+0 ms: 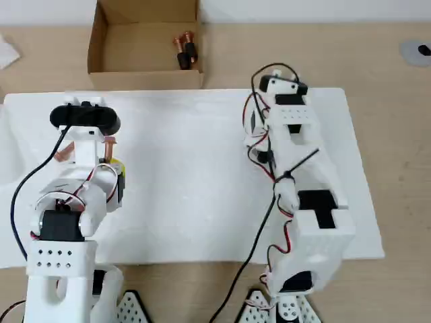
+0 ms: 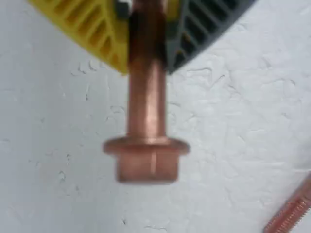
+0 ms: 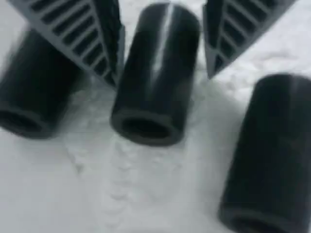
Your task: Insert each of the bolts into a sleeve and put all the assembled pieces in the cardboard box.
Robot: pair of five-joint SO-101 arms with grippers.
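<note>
My left gripper (image 2: 146, 53) is shut on the shank of a copper bolt (image 2: 146, 145), whose flanged hex head hangs just above the white mat. In the high view this gripper (image 1: 113, 160) sits at the mat's left side with the bolt (image 1: 110, 142) sticking out of it. A second bolt (image 2: 291, 213) lies on the mat nearby. My right gripper (image 3: 163, 73) is open, one finger on each side of a black sleeve (image 3: 155, 82) lying on the mat. Two more sleeves lie beside it, one (image 3: 34, 92) on one flank and another (image 3: 272, 155) on the other.
The cardboard box (image 1: 101, 40) stands beyond the white mat (image 1: 188, 175) at the back, with assembled copper-and-black pieces (image 1: 185, 50) in its right part. A loose bolt (image 1: 64, 153) lies left of the left arm. The right arm (image 1: 289, 114) stretches over the mat's right side.
</note>
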